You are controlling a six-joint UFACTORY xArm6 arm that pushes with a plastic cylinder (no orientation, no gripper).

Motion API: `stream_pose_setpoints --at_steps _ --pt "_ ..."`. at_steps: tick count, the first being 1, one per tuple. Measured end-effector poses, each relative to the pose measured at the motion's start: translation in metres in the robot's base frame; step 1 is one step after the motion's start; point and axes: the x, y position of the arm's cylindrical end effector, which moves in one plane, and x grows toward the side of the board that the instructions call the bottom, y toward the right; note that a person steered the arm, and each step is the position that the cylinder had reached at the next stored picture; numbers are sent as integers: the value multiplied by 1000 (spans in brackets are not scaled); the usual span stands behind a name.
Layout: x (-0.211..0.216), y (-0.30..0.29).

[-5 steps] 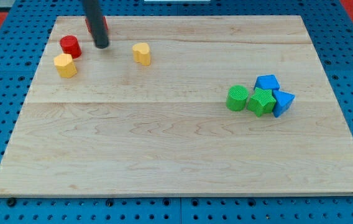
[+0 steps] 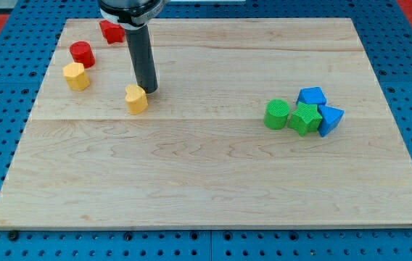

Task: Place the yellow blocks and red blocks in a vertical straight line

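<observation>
My tip (image 2: 148, 89) sits in the upper left of the frame, touching the upper right side of a yellow block (image 2: 136, 99); it is a bare rod, nothing gripped. Further left lie a second yellow block (image 2: 76, 76), a red cylinder (image 2: 82, 54) just above it, and a red block (image 2: 111, 31) near the board's top edge. Well apart at right centre cluster a green cylinder (image 2: 277, 114), a green star (image 2: 305, 118) and two blue blocks (image 2: 312, 96) (image 2: 330, 119).

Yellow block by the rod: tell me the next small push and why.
Probably push it toward the view's left. My tip sits just up-right of this yellow block, which lies right of the column formed by the red cylinder and other yellow block.
</observation>
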Motion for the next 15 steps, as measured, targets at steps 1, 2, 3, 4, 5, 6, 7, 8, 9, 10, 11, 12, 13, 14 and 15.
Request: stream_pose_setpoints --at_steps 1,2,3,4,5,6,7,8,9,10,11,12,13,14,15 --pt "6 39" --pt "9 4" --pt "9 -31" --pt "17 -7" --pt "42 -16" --pt "47 -55" --pt "47 -99" --pt "49 -116" --pt "14 -54" --pt "-50 -29" --pt "-88 -27" --pt "-133 -8" --pt "-152 -34" --pt "-152 -69" --pt "-152 -96"
